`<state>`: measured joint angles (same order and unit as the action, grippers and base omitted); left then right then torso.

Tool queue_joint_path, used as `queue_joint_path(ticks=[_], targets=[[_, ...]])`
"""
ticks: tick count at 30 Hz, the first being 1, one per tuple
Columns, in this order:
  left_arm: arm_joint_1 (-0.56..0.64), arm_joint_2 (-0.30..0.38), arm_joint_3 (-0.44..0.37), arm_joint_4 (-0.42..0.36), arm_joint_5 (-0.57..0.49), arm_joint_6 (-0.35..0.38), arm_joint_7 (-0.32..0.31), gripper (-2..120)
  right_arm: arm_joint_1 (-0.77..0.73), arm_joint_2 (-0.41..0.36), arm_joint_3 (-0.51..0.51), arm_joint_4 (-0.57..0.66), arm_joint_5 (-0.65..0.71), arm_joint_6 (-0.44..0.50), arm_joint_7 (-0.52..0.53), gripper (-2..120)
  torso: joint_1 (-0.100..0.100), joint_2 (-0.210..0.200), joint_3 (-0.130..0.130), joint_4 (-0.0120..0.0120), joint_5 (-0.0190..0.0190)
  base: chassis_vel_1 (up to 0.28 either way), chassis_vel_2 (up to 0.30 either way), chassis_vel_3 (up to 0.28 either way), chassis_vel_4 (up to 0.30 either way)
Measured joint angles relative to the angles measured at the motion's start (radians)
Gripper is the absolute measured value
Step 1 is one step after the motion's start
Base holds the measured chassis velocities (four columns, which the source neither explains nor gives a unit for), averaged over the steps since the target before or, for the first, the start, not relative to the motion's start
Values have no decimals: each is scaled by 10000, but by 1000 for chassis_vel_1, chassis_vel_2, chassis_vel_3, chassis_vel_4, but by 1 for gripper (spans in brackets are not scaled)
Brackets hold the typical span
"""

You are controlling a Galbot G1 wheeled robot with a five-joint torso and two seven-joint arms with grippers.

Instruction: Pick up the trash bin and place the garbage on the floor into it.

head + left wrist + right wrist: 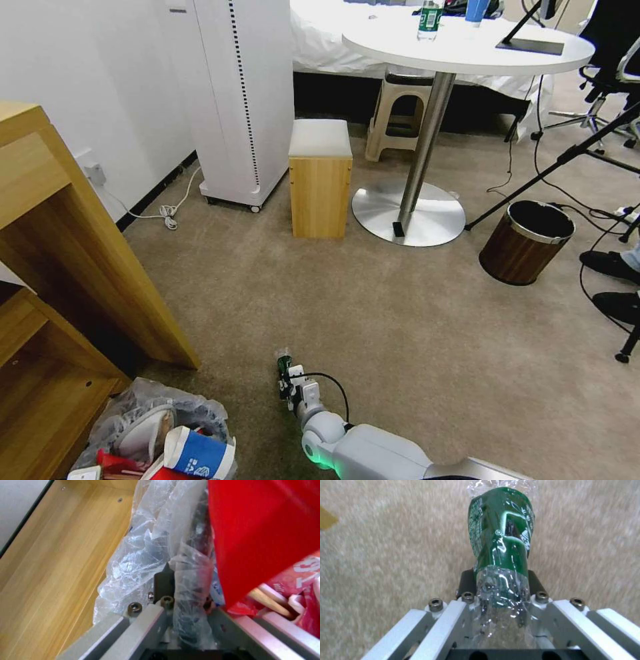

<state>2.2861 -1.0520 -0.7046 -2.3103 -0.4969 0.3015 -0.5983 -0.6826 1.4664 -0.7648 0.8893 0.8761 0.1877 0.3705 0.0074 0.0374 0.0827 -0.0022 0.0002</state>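
Observation:
The trash bin (157, 430), lined with a crinkly plastic bag, hangs at the lower left beside the wooden shelf. It holds a white slipper (143, 427), a blue-white carton (200, 455) and red wrappers (260, 530), with a wooden stick (266, 600) among them. My left gripper (185, 585) is shut on the bin's rim and bag, one black finger (164, 578) outside the liner. My right gripper (291, 383) is shut on the green-label bottle (501, 542), held above the floor (373, 320) to the right of the bin.
A wooden shelf unit (60, 280) stands close on the left. Farther ahead are a wooden stool (320, 180), a round table's metal base (408, 213), a brown wood-grain bin (527, 243), tripod legs and cables, and a person's shoes (610, 265) at the right.

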Motion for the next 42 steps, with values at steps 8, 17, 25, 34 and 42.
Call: queue_joint_path(ticks=[8,17,25,34,42], targets=[[-25,227,-163,-128,-425,42,-166,0,411,-1496,494,2665,-1214,145,140,13,0,-3,0,-2,-1,0,0,0,0],[43,501,-380,-409,-899,137,-385,0,1123,-2835,1049,4606,-1344,3166,-3480,13,0,-2,0,-5,-2,0,0,0,0],[180,651,-529,-761,-1316,408,-634,0,1987,-1977,-955,5717,606,3869,-5371,13,0,-2,0,2,-2,0,0,0,0],[310,628,-648,-825,-1648,556,-855,0,2091,-1047,-3386,7115,1388,3171,-3753,13,0,-1,-1,0,-4,0,0,0,0],[267,544,-574,-702,-1600,558,-893,0,1691,-1401,-4452,8286,1397,2803,-2679,13,0,0,-1,-1,-3,0,0,0,0]])
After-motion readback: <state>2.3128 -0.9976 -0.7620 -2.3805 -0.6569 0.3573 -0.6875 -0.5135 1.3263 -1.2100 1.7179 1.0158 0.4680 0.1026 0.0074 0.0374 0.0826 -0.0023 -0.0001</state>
